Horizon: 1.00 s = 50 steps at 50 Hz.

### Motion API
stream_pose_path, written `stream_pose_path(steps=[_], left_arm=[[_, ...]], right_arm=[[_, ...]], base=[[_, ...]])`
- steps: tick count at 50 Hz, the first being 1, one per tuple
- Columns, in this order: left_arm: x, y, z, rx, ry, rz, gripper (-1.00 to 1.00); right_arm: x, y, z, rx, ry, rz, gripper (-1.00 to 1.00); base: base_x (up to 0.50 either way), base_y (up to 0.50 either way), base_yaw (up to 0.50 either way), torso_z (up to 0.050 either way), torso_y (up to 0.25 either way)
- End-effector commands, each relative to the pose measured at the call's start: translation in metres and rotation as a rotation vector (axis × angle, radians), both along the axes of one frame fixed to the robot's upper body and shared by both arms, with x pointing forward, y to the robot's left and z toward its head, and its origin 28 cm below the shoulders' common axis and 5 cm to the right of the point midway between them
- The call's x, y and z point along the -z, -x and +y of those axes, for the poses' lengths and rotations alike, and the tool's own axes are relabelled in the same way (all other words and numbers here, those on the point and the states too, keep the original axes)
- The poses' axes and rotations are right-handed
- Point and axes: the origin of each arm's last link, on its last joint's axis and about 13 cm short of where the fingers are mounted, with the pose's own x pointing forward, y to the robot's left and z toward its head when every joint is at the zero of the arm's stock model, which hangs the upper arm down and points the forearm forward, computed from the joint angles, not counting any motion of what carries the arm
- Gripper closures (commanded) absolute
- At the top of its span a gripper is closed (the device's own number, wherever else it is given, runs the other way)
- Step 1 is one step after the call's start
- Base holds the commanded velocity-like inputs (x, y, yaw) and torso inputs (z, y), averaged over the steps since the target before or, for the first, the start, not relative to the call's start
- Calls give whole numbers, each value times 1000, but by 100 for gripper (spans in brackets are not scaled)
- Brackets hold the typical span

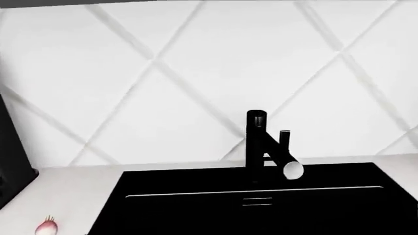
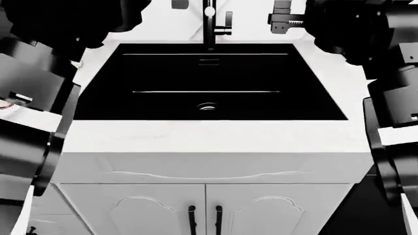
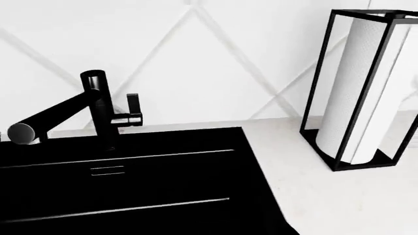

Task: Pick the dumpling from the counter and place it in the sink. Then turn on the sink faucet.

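Note:
The black sink (image 2: 150,73) is empty, with its round drain (image 2: 207,106) at mid-floor. It also shows in the left wrist view (image 1: 196,210) and the right wrist view (image 3: 130,196). The tall black sink faucet (image 2: 209,22) stands behind it with its spout over the basin (image 1: 256,147) (image 3: 98,107), and its short side lever (image 3: 133,110) is upright. A small pink-and-white thing (image 1: 47,226) lies on the white counter (image 2: 209,134) left of the sink; it is cut by the frame edge, so I cannot tell if it is the dumpling. Both arms are raised either side of the faucet. Only part of the right gripper (image 2: 282,19) and a grey bit of the left gripper (image 2: 179,4) show.
A black wire stand with a paper-towel roll (image 3: 359,93) stands on the counter right of the sink. A white diamond-tiled wall (image 1: 209,63) rises behind the faucet. A dark object (image 1: 10,161) stands at the far left. White cabinet doors with black handles (image 2: 203,220) are below the counter.

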Motion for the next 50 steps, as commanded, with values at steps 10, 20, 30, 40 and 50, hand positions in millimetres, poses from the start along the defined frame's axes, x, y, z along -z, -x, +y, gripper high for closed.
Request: stream_pose_path(steps=[10,20,30,40,50], left_arm=[[-1,-20,8,-215,-119,-27,-100],[8,-22,10,-253,-125,-11,-100],[17,-24,11,-280,-135,9,-100],[25,-26,8,-266,-143,13,-100],[22,-25,8,-263,-149,7,-100]], right_arm=[[1,-17,3,-17,128,45,-100],[11,-20,8,-88,97,38,-100],[6,-20,16,-127,84,18,-100],[11,-21,30,-198,79,17,-100],[21,-23,34,-203,99,35,-100]], base=[[500,0,0,50,0],[500,0,0,50,0],[500,0,0,50,0],[500,0,0,50,0],[500,0,0,50,0]])
